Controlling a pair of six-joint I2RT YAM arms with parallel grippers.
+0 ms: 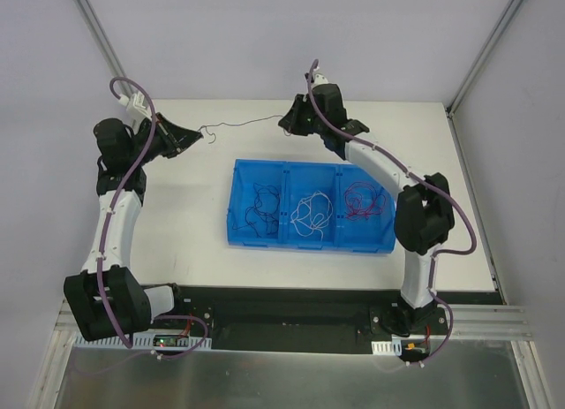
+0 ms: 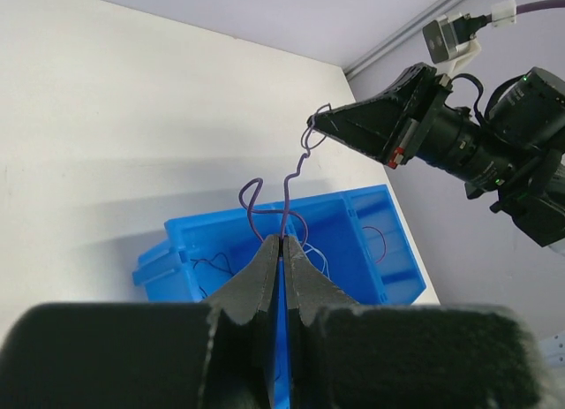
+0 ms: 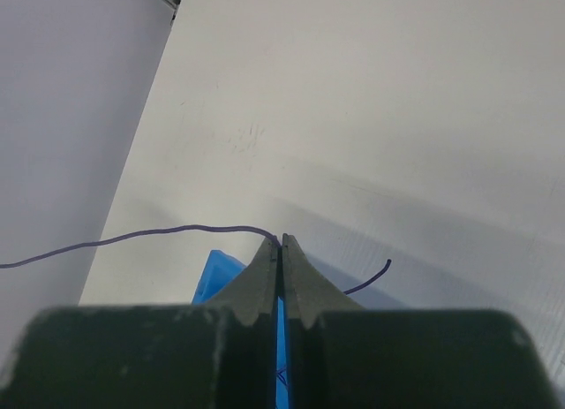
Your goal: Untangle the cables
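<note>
Purple cable [image 1: 243, 122] hangs in the air between the two arms, behind the bin [image 1: 309, 246] and above the tabletop [image 1: 221, 268]. The left end effector [image 1: 205, 137] is clamped on one end. The right end effector [image 1: 284, 122] is clamped on the other, with a short tail past its tips. The bin holds dark cables [image 1: 262, 206] left, white cables [image 1: 311, 213] centre, red cables [image 1: 366, 200] right. Judgement: one strand is separated and drawn out, not yet sorted. The next move calls for releasing it from the right gripper.
</note>
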